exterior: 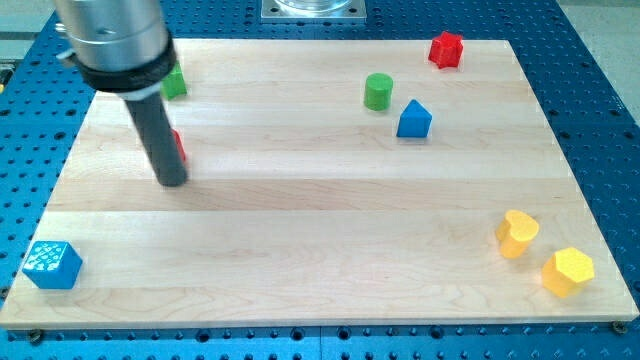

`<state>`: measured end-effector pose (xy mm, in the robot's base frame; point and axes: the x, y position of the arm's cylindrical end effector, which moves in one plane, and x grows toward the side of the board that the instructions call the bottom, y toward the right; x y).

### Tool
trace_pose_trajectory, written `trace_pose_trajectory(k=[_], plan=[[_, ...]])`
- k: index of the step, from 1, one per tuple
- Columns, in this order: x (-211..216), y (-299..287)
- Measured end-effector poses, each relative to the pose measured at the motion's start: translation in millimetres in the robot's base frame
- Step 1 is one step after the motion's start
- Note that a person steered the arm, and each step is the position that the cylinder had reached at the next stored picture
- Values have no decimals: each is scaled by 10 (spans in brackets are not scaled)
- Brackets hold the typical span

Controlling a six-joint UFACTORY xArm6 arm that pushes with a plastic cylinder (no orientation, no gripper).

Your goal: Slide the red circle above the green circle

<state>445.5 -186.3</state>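
My tip (174,183) is seen at the view's left, touching a mostly hidden red block (179,146). The green circle (378,91) is set well apart, toward the top. No gripper is fitted.

A broad grey cylindrical arm housing enters from the view's top left, ringed by a black collar at its base. From it a straight dark rod slants slightly down and rightward, and my tip (174,183) meets the surface.
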Motion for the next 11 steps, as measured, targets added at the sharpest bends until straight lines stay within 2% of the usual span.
trace_pose_trajectory(k=[1, 2, 3, 4, 5, 6, 7, 8, 10, 11], plan=[[-497, 183], [-758, 257], [-350, -29], [-367, -445], [-708, -340], [-1007, 544], [-1334, 1149], [-1480, 796], [-1919, 2425], [-1942, 2330]])
